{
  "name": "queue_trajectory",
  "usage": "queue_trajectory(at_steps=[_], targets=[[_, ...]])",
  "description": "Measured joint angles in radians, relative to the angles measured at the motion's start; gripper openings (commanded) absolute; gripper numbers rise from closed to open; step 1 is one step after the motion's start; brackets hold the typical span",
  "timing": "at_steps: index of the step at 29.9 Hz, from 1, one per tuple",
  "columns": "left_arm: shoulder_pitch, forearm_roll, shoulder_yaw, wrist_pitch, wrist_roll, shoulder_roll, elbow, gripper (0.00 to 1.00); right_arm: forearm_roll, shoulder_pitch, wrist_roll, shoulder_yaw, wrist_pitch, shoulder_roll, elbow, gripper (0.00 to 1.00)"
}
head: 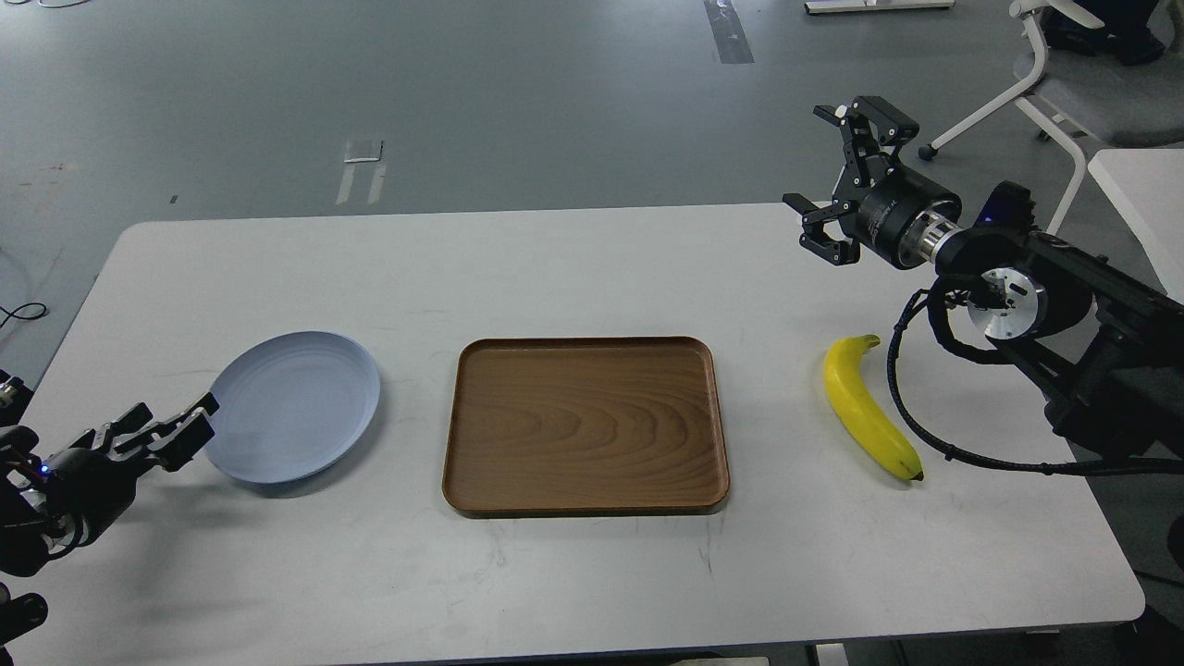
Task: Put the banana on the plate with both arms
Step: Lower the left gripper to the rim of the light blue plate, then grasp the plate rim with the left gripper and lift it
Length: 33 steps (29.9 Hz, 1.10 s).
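Observation:
The yellow banana (865, 407) lies on the white table at the right, apart from everything else. The pale blue plate (291, 407) lies empty at the left. My left gripper (180, 430) is low at the table's left edge, its tips right at the plate's left rim; its fingers are open and hold nothing. My right gripper (816, 159) is open and empty, raised above the table's far right edge, well behind the banana.
A brown wooden tray (585, 425) lies empty in the middle, between plate and banana. The white table (592, 268) ends close to the banana on the right. A white chair (1054, 83) and another white tabletop (1142, 190) stand beyond at the right.

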Motion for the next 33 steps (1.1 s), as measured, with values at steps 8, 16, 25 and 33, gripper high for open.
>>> queue_trajectory(at_steps=[8,16,25,33], targets=[[-0.004,-0.002,0.002,-0.015,-0.002,-0.125,0.171,0.91,-0.001,-0.001,0.000,0.001,0.000,-0.002,0.001,1.00],[-0.004,-0.006,0.002,-0.019,-0.007,-0.135,0.182,0.00,-0.001,-0.008,0.000,0.002,0.000,0.001,-0.001,1.00],[-0.004,-0.004,0.002,-0.007,-0.040,-0.136,0.180,0.00,-0.004,-0.015,0.000,0.000,-0.001,0.005,-0.002,1.00],[-0.037,-0.009,0.000,-0.001,-0.050,-0.121,0.173,0.00,-0.005,-0.026,0.007,0.000,-0.001,0.005,-0.002,1.00]])
